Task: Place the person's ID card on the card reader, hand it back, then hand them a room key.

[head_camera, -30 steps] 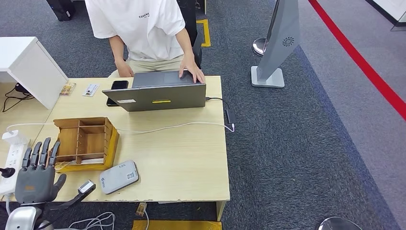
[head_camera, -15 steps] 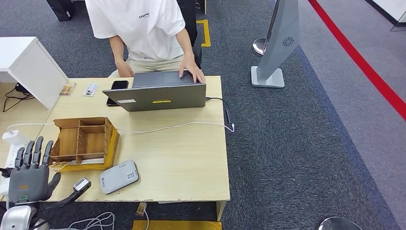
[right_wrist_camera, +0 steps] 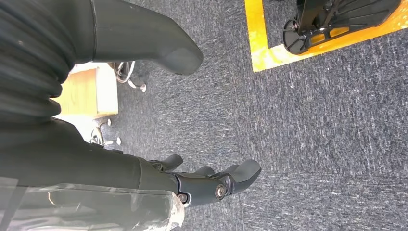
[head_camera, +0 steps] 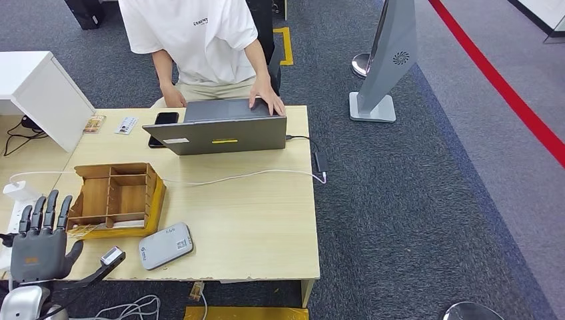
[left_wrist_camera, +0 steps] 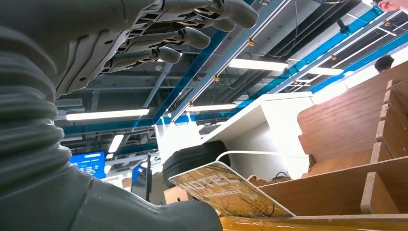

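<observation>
**Left hand raised at the tabletop's near-left corner, empty; right hand hanging over carpet**

The left hand [head_camera: 38,243] stands palm-away at about 8 o'clock of the tabletop [head_camera: 253,213], fingers [head_camera: 46,208] upright and spread, holding nothing. It sits just beside the wooden organizer [head_camera: 118,193], apart from it. The left wrist view shows a hotel-printed card [left_wrist_camera: 231,190] sticking out over the organizer's rim.

The grey card reader [head_camera: 166,246] lies flat near the front edge, at roughly 7 o'clock, just right of the left hand and not touching it. A small card [head_camera: 126,125] rests at the far-left edge, about 11 o'clock, beside a dark phone [head_camera: 166,118]; its type cannot be read.

The person [head_camera: 196,47] sits at 12 o'clock, hand [head_camera: 268,102] on the open laptop [head_camera: 223,133].

The right hand [right_wrist_camera: 202,185] hangs over grey carpet [right_wrist_camera: 327,120], fingers loosely curled and apart, empty.
</observation>
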`<action>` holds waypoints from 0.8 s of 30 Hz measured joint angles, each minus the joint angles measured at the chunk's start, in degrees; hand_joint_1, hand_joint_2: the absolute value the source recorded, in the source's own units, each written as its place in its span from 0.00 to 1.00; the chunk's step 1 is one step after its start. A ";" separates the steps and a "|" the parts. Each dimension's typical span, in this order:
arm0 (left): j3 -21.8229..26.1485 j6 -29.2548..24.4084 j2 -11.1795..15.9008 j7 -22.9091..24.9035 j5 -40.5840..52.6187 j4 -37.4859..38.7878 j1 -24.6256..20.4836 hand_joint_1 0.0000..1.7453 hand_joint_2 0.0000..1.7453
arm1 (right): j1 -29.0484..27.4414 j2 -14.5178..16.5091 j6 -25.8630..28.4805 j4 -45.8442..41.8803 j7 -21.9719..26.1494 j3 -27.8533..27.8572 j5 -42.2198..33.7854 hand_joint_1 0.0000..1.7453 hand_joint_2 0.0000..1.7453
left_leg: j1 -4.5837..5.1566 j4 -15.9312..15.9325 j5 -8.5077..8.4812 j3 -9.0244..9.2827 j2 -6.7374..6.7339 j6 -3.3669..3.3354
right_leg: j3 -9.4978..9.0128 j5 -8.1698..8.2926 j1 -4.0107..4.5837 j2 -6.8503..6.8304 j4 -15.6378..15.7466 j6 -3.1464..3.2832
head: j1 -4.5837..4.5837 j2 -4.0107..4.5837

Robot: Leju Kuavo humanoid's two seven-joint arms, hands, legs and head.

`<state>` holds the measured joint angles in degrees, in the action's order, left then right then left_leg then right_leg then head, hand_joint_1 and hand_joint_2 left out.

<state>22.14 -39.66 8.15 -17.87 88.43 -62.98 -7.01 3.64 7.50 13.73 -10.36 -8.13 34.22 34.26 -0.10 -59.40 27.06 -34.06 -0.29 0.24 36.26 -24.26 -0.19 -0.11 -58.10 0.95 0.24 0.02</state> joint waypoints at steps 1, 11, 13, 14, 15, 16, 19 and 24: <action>0.01 0.00 0.01 0.18 0.04 0.03 -0.02 0.00 1.00 | 0.00 0.00 0.00 0.00 0.00 0.00 0.04 0.00 1.00 | 0.00 0.00 0.00 0.00 0.00 0.00 | 0.00 0.00 0.00 0.00 0.00 0.00 | 0.00 0.00; 0.01 0.01 0.47 0.67 0.13 0.39 -0.27 0.00 1.00 | 0.00 0.00 0.00 0.00 0.00 0.03 0.28 0.00 1.00 | 0.00 0.00 0.00 0.00 0.00 0.00 | 0.00 0.00 0.00 0.00 0.00 0.00 | -0.01 0.00; 0.03 0.01 0.53 0.74 0.07 0.51 -0.32 0.00 1.00 | 0.00 0.00 0.00 0.00 -0.01 0.03 0.33 0.00 1.00 | 0.00 0.00 0.00 0.00 0.00 0.00 | 0.00 0.00 0.00 0.00 0.00 0.00 | -0.01 0.00; 0.06 0.01 0.59 0.78 0.02 0.61 -0.37 0.00 1.00 | 0.00 0.00 0.00 0.00 -0.01 0.03 0.38 0.00 1.00 | 0.00 0.00 0.00 0.00 0.00 0.00 | 0.00 0.00 0.00 0.00 0.00 0.00 | -0.01 0.00; 0.10 0.01 0.66 0.73 -0.06 0.72 -0.42 0.00 1.00 | 0.00 0.00 0.00 0.00 -0.02 0.03 0.43 0.00 1.00 | 0.00 0.00 0.00 0.00 0.00 0.00 | 0.00 0.00 0.00 0.00 0.00 0.00 | -0.01 0.00; 0.19 0.01 0.78 0.48 -0.17 0.86 -0.50 0.00 1.00 | 0.00 0.00 -0.01 0.00 -0.02 0.03 0.47 0.00 1.00 | 0.00 0.00 0.00 0.00 0.00 0.00 | 0.00 0.00 0.00 0.00 0.00 0.00 | -0.01 0.00; 0.88 0.00 1.04 -0.54 -0.02 1.47 -0.90 0.00 1.00 | -0.01 0.00 -0.06 -0.08 -0.08 0.03 0.49 0.00 1.00 | 0.00 0.00 -0.01 0.00 0.00 0.00 | 0.00 0.01 0.00 0.00 0.00 0.01 | -0.01 0.00; 1.70 0.00 1.03 -0.45 0.48 2.42 -1.37 0.00 1.00 | -0.01 0.00 -0.17 -0.21 -0.06 0.03 0.49 0.00 1.00 | 0.00 0.00 -0.02 0.00 0.00 0.02 | 0.00 0.02 0.01 0.00 0.00 0.02 | -0.01 0.00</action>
<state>23.84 -39.65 9.19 -18.33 88.91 -60.56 -8.39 3.63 7.50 13.55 -10.57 -8.19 34.25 34.75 -0.10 -59.40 27.03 -34.06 -0.29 0.27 36.27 -24.24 -0.18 -0.11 -58.11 0.96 0.23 0.02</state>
